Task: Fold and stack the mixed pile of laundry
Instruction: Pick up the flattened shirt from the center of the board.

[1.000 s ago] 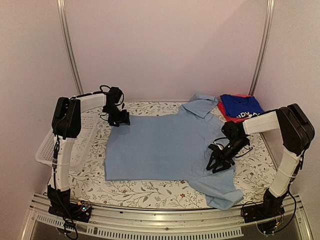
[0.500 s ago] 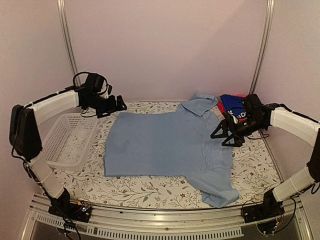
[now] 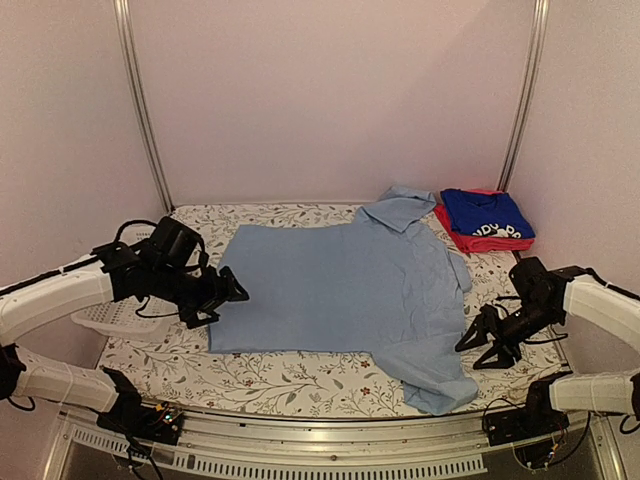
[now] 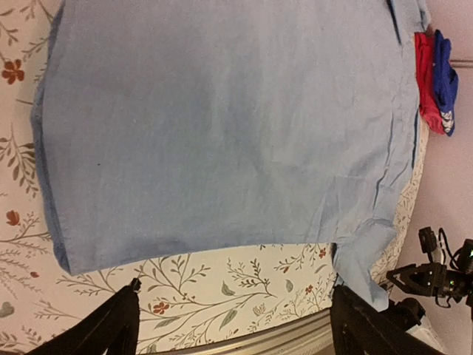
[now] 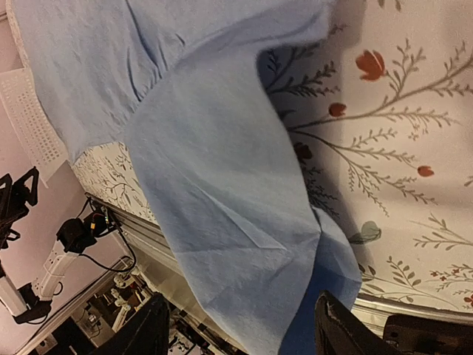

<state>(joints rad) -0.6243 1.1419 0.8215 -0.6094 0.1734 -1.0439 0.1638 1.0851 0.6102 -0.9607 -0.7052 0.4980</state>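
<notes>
The light-blue collared shirt [image 3: 340,285] lies spread flat in the middle of the table, collar at the right. Its near right sleeve [image 3: 440,380] reaches the front edge. A folded royal-blue shirt [image 3: 485,215] with white print rests on a red-pink one [image 3: 470,243] at the back right. My left gripper [image 3: 232,297] hovers open by the big shirt's near left edge; in its wrist view the gripper [image 4: 235,333] has only table cover between its fingers. My right gripper [image 3: 472,353] is open just right of the sleeve, which fills the space under the gripper [image 5: 244,336].
A white perforated basket [image 3: 105,318] sits at the left edge, partly hidden behind my left arm. The floral table cover [image 3: 300,375] ends at a metal rail [image 3: 330,440] along the front. Walls close in at the back and both sides.
The left arm has swung from the back of the table toward the near side, to the shirt's near left edge; the right has lifted and moved right, beside the near sleeve. The shirt lies as before.
</notes>
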